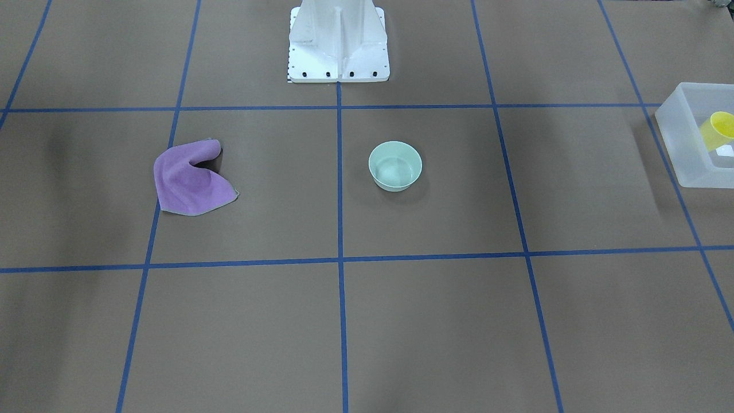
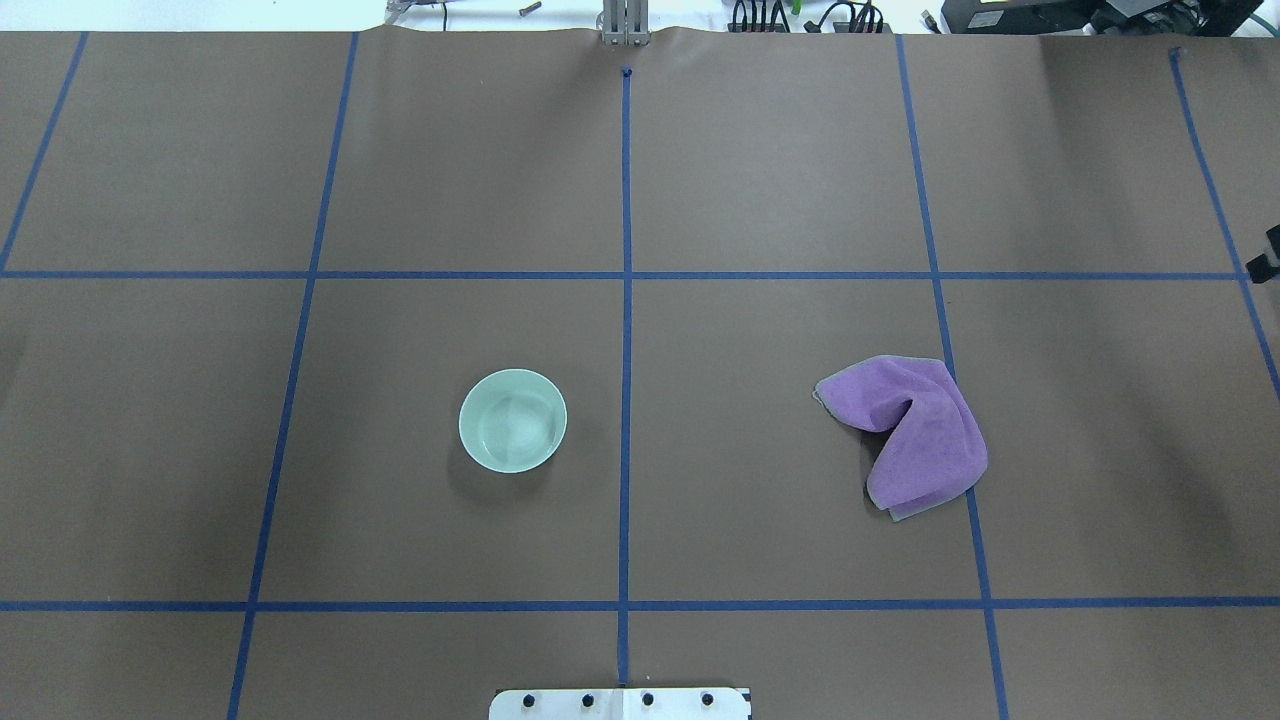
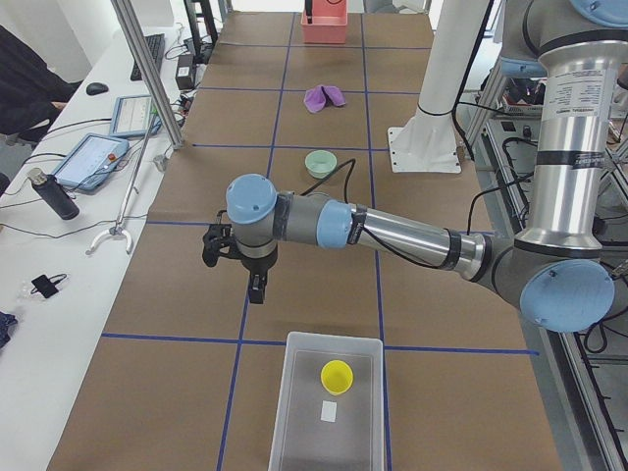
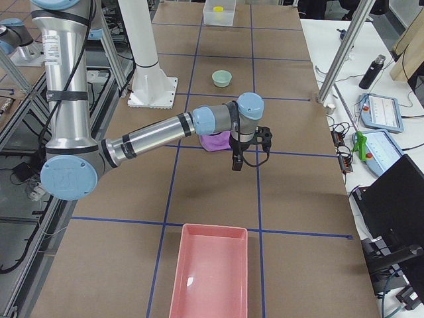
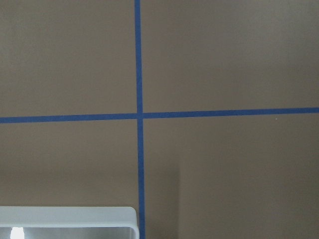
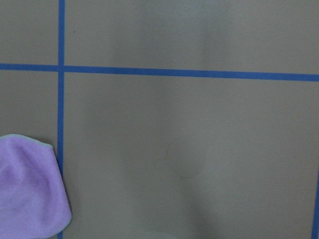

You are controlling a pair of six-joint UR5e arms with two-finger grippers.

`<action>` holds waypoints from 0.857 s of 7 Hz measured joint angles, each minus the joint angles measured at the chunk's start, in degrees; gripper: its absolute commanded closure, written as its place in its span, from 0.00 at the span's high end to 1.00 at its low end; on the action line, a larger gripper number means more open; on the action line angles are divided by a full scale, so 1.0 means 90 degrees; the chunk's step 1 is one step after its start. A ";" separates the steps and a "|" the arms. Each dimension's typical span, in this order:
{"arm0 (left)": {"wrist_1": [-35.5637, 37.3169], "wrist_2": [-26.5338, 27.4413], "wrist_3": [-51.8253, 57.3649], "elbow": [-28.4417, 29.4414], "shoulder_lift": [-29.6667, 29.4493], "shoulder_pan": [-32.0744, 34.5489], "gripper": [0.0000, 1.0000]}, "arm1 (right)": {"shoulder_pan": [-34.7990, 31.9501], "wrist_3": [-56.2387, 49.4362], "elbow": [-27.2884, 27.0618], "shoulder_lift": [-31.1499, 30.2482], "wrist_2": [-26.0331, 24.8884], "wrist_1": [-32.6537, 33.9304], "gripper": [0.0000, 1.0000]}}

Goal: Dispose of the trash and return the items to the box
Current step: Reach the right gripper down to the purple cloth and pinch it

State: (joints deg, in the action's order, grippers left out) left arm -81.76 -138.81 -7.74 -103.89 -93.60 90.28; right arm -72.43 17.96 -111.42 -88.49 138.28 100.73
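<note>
The pale mint-green bowl (image 1: 395,166) stands upright and empty near the table's middle; it also shows in the overhead view (image 2: 513,420). The yellow cup (image 1: 719,129) stands upright inside the frosted white box (image 1: 682,143), next to a small white label. The box's corner rim (image 5: 65,216) shows at the bottom of the left wrist view. My left gripper (image 3: 257,285) hangs above the table between the bowl (image 3: 321,162) and the box (image 3: 304,392). My right gripper (image 4: 236,162) hangs close to the purple cloth (image 4: 212,142). I cannot tell whether either gripper is open or shut.
The purple cloth (image 2: 915,430) lies crumpled on the robot's right half; its edge shows in the right wrist view (image 6: 27,189). A pink tray (image 4: 211,278) sits at the table's right end. The white robot base (image 1: 338,46) stands at the table's edge.
</note>
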 measured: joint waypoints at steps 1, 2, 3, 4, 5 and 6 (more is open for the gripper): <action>0.0128 0.0043 -0.0395 -0.0145 -0.0254 -0.0051 0.98 | 0.0405 0.0397 -0.0010 0.0089 -0.0016 -0.0231 1.00; 0.0171 0.0062 -0.0731 -0.0297 -0.0398 -0.0132 0.98 | 0.0796 0.0984 0.0052 0.0210 -0.0049 -0.0648 1.00; 0.0183 0.0069 -0.1028 -0.0478 -0.0453 -0.0233 0.98 | 0.1238 0.1887 0.0199 0.0398 -0.0106 -0.1158 1.00; 0.0187 0.0074 -0.1364 -0.0623 -0.0496 -0.0361 0.98 | 0.1708 0.2860 0.0378 0.0588 -0.0264 -0.1687 1.00; 0.0188 0.0078 -0.1713 -0.0723 -0.0562 -0.0493 0.98 | 0.2227 0.3890 0.0588 0.0811 -0.0690 -0.2124 1.00; 0.0186 0.0105 -0.1908 -0.0778 -0.0617 -0.0614 0.98 | 0.2702 0.4704 0.0753 0.1014 -0.1176 -0.2333 1.00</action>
State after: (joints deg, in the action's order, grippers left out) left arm -80.09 -137.87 -24.92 -110.89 -99.15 84.76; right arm -48.12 60.29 -104.64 -79.37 127.69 79.73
